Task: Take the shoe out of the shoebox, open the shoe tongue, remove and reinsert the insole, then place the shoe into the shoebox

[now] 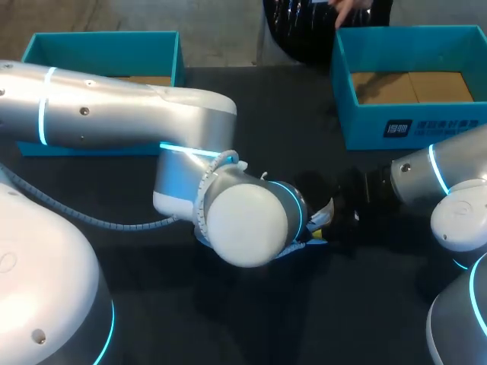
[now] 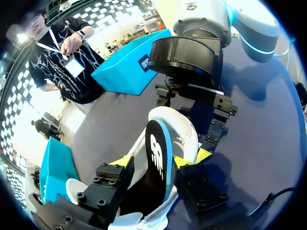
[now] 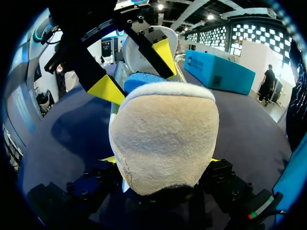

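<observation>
Black tabletop [image 1: 152,304]; teal cardboard shoebox [image 1: 99,49] far left, second teal shoebox [image 1: 411,125] far right. White sneaker with beige suede end [image 2: 177,129] was mid-table, outside both boxes. Left gripper [image 2: 153,162] had its part-open fingers around the insole; right gripper [image 3: 160,160] clamped it, jaws spread to the sneaker's width.

The left arm [image 1: 114,114] enters from 9 o'clock and the right arm [image 1: 445,182] from 3 o'clock, with the wrists facing each other. The left hand [image 2: 156,160] has 2 fingers around the insole, and the right hand [image 3: 160,160] clamps the shoe [image 2: 180,132] between 2 fingers.
</observation>
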`<action>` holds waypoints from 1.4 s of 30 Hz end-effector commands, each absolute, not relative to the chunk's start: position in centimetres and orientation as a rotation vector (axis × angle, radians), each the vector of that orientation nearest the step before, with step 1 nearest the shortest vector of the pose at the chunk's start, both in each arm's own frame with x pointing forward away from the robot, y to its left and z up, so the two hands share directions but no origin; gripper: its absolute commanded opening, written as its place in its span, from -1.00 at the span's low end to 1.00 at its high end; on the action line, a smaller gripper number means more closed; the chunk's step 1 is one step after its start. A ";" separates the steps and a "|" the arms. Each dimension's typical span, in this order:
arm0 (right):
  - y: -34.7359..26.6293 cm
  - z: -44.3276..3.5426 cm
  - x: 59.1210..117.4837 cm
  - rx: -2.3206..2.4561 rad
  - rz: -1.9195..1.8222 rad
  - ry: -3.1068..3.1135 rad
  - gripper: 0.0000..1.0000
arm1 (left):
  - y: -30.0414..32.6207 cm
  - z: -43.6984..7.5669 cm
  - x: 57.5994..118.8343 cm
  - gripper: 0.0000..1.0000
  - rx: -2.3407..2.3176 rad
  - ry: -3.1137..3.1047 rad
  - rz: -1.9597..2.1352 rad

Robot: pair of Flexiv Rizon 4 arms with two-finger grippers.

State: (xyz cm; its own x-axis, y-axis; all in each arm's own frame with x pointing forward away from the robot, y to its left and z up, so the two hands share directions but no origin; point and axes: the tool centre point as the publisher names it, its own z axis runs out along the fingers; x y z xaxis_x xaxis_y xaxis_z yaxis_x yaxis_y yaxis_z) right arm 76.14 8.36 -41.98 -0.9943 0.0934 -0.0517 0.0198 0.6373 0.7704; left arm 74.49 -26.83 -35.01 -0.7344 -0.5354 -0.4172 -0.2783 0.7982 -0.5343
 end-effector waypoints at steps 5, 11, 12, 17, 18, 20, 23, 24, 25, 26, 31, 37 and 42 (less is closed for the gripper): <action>8.5 -41.9 76.2 0.097 1.295 2.765 -1.00 | -27.1 -35.6 74.6 -0.38 -0.608 2.426 -0.586; 8.5 -41.9 76.2 0.097 1.295 2.765 -1.00 | -26.8 -35.9 74.7 -1.00 -0.620 2.438 -0.581; 8.5 -41.9 76.2 0.097 1.295 2.765 -1.00 | -26.8 -35.9 74.7 -1.00 -0.622 2.444 -0.582; 8.5 -41.9 76.2 0.097 1.295 2.765 -1.00 | -26.8 -35.4 74.6 -1.00 -0.611 2.455 -0.596; 8.5 -41.9 76.2 0.097 1.295 2.765 -1.00 | -26.9 -35.2 74.6 -1.00 -0.608 2.456 -0.605; 8.5 -41.9 76.2 0.097 1.295 2.765 -1.00 | -27.0 -34.7 74.4 -1.00 -0.601 2.457 -0.620; 8.5 -41.9 76.2 0.097 1.295 2.765 -1.00 | -27.1 -33.9 74.3 -1.00 -0.591 2.457 -0.637; 8.5 -41.9 76.2 0.097 1.295 2.765 -1.00 | -27.2 -33.7 74.2 -1.00 -0.588 2.456 -0.644; 8.5 -41.9 76.2 0.097 1.295 2.765 -1.00 | -27.2 -33.5 74.1 -1.00 -0.586 2.456 -0.654; 8.5 -41.9 76.2 0.097 1.295 2.765 -1.00 | -27.2 -33.3 74.1 -1.00 -0.585 2.455 -0.659; 8.5 -41.9 76.2 0.097 1.295 2.765 -1.00 | -27.2 -32.2 73.7 -1.00 -0.578 2.444 -0.707; 8.5 -41.9 76.2 0.097 1.295 2.765 -1.00 | -27.8 -31.5 73.4 -1.00 -0.558 2.447 -0.734; 8.5 -41.9 76.2 0.097 1.295 2.765 -1.00 | -28.4 -31.1 73.4 -1.00 -0.549 2.461 -0.749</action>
